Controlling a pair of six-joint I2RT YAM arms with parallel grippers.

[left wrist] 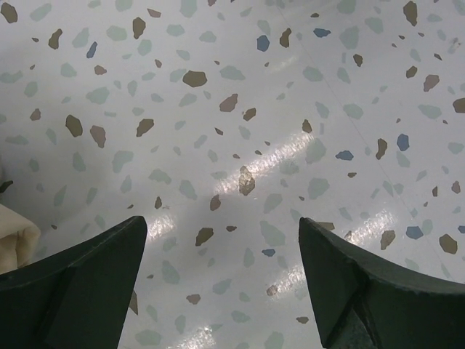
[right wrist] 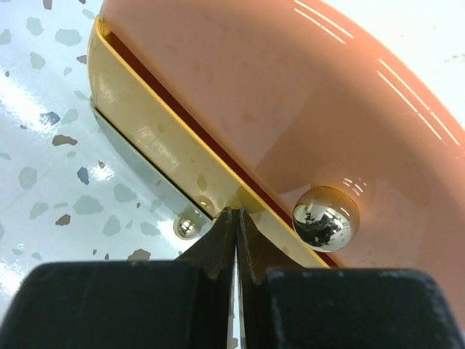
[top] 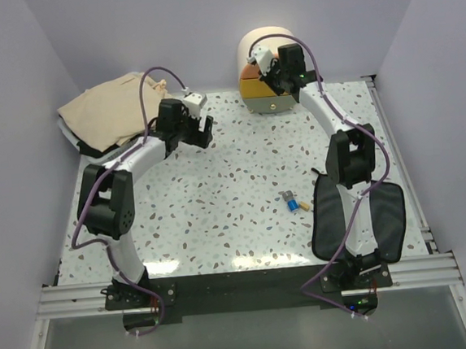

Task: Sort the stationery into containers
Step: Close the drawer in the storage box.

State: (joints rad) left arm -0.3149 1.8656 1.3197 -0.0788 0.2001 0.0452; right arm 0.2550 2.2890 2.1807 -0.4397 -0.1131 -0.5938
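Observation:
The cream cylindrical box stands at the back of the table with an orange drawer above a yellow drawer. My right gripper is shut, its tips against the yellow drawer's front, left of the orange drawer's shiny knob. It also shows in the top view. I cannot tell whether the tips hold anything. Small blue and yellow pieces lie near the black pouch. My left gripper is open and empty over bare table; in the top view it is at the back left.
A pile of beige cloth lies at the back left corner; its edge shows in the left wrist view. The right arm crosses above the pouch. Purple walls close in the table on three sides.

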